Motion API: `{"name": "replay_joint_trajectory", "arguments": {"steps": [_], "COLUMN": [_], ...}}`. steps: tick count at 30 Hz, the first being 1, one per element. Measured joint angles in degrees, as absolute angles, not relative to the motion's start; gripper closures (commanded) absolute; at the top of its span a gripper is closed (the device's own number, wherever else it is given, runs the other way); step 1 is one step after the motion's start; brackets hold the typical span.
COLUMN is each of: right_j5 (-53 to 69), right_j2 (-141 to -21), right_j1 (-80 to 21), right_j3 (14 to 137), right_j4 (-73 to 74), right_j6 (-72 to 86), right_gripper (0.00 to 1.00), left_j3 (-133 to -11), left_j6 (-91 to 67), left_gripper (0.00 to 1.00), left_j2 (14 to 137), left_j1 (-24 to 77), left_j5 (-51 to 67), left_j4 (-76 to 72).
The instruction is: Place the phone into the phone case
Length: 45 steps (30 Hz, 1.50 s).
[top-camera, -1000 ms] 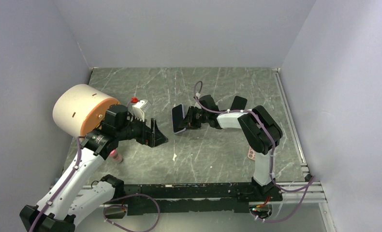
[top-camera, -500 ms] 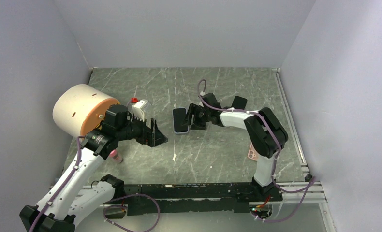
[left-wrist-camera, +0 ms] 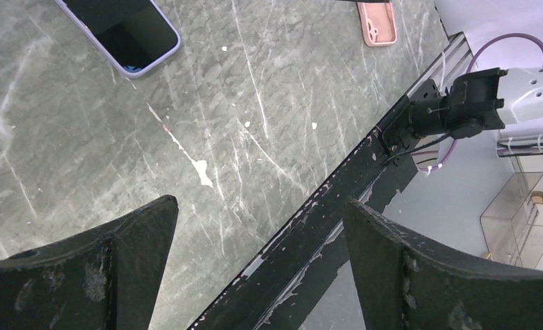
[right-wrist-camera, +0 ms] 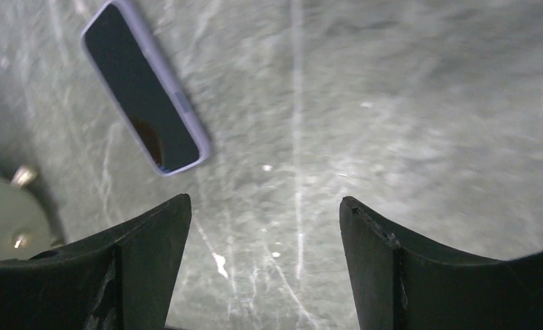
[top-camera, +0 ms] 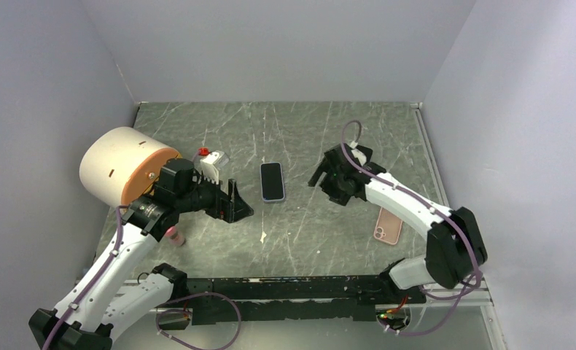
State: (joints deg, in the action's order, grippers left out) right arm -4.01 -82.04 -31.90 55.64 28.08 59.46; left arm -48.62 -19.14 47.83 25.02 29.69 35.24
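The phone (top-camera: 272,181), dark screen up with a lavender rim, lies flat mid-table; it also shows in the left wrist view (left-wrist-camera: 121,31) and the right wrist view (right-wrist-camera: 145,106). The pink phone case (top-camera: 388,226) lies flat to the right, near the right arm's forearm, and appears at the top of the left wrist view (left-wrist-camera: 377,22). My right gripper (top-camera: 323,179) (right-wrist-camera: 263,203) is open and empty, a short way right of the phone. My left gripper (top-camera: 237,203) (left-wrist-camera: 260,206) is open and empty, left of and nearer than the phone.
A white cylinder with an orange face (top-camera: 121,173) is at the left, up at the left arm's wrist. A small white piece with a red cap (top-camera: 211,160) sits behind the left gripper. The black front rail (left-wrist-camera: 337,206) runs along the near edge.
My right gripper opened and let go of the phone, which went from tilted to flat on the table. The right arm then drew back to the right. The left arm stayed still.
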Motion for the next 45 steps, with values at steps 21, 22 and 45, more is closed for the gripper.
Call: {"name": "replay_joint_trajectory", "arguments": {"steps": [21,22,45], "right_j5": [-28.3,-28.5,-27.4], "right_j2": [-72.2,-72.2,-79.0], "right_j1": [-25.2,-24.3,-12.8], "right_j3": [43.8,43.4,40.6], "right_j4": [49.6,49.3,36.6], "right_j6": [71.4,70.6,54.2], "right_gripper": [0.31,0.32,0.41], "left_j3": [-48.6,-48.6,-48.6], "left_j6": [-19.1,-19.1,-19.1], "left_gripper": [0.06,0.06,0.06], "left_j2": [48.6,48.5,48.5], "left_j1": [25.1,25.1,25.1], "left_j5": [29.7,29.7,29.6], "left_j4": [35.2,35.2,35.2]}}
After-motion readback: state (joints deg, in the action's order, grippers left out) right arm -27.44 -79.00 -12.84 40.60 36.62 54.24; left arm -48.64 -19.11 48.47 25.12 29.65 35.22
